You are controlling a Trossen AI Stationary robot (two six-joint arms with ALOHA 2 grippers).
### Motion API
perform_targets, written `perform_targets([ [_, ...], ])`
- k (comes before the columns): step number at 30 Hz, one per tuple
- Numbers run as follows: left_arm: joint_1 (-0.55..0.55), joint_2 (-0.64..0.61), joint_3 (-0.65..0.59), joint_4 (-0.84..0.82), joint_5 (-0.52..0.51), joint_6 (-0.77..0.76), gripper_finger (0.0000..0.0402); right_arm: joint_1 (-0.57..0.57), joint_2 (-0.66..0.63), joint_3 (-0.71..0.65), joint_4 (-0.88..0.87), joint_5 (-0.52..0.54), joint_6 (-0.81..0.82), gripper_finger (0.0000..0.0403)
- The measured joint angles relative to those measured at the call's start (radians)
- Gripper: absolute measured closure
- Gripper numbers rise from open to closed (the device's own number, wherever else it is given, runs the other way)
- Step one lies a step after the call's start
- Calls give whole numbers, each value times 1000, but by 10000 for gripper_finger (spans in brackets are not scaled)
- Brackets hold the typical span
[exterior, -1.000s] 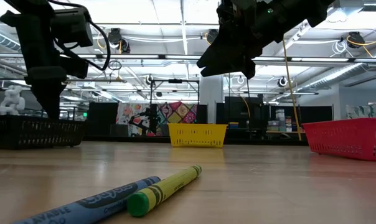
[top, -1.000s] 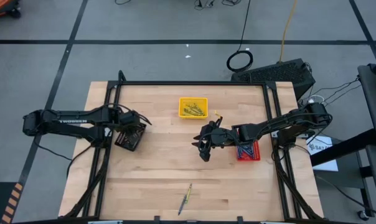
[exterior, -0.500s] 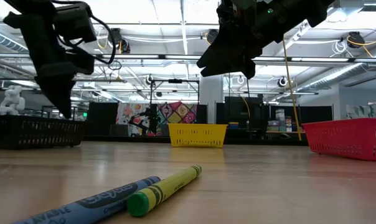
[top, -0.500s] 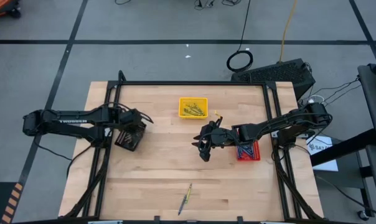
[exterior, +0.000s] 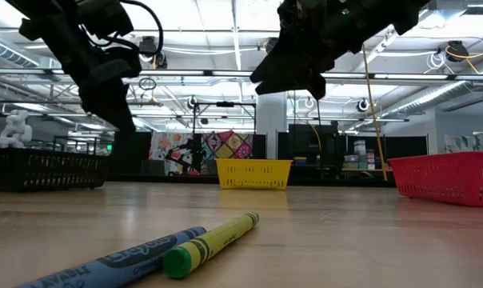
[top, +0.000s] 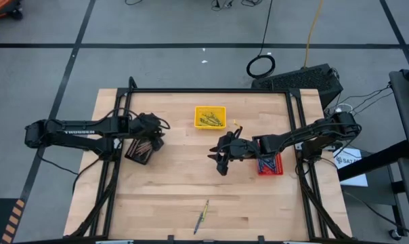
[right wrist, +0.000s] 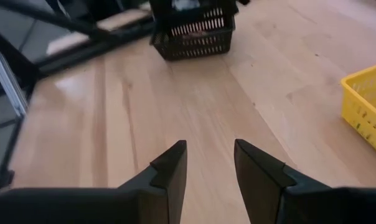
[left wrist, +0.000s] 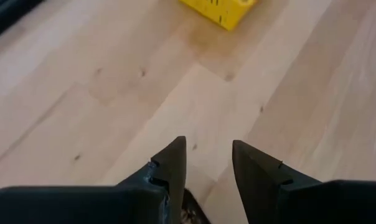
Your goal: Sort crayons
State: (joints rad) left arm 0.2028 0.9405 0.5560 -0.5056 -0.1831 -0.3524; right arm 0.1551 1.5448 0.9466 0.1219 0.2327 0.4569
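Two crayons, one blue (exterior: pixel 113 260) and one yellow (exterior: pixel 213 238), lie side by side flat on the table near its front edge (top: pixel 202 217). My left gripper (top: pixel 160 131) (left wrist: pixel 208 149) stands open in the air over the right rim of the black tray (top: pixel 141 149), slanting down toward the table's middle, with nothing between its fingers. My right gripper (top: pixel 220 165) (right wrist: pixel 210 149) hangs open above the table's middle, left of the red tray (top: pixel 269 165), and is also empty. Both grippers are far from the two loose crayons.
A yellow tray (top: pixel 210 116) with several crayons stands at the far middle. The red tray holds blue crayons and the black tray brown ones. A black frame (top: pixel 204 91) runs along the table's far and side edges. Bare wood (top: pixel 177 183) lies between the trays and the loose crayons.
My left gripper has tipped up from pointing nearly straight down at the black tray into a forward slant, its fingertips swinging up and toward the table's middle. It has stayed open. My right gripper has kept still.
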Motion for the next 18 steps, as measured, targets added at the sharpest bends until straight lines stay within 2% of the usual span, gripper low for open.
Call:
perform_targets([
  [5,0,1,0,-1,-27,-7,274,-4,0,0,41,-3,114,284],
  [10,0,22,0,-25,6,-6,274,-1,0,0,31,-145,107,284],
  [16,-11,53,0,-51,171,-20,274,35,2,11,20,-196,53,284],
  [18,-30,55,0,-67,185,-60,274,55,3,20,18,-210,17,284],
])
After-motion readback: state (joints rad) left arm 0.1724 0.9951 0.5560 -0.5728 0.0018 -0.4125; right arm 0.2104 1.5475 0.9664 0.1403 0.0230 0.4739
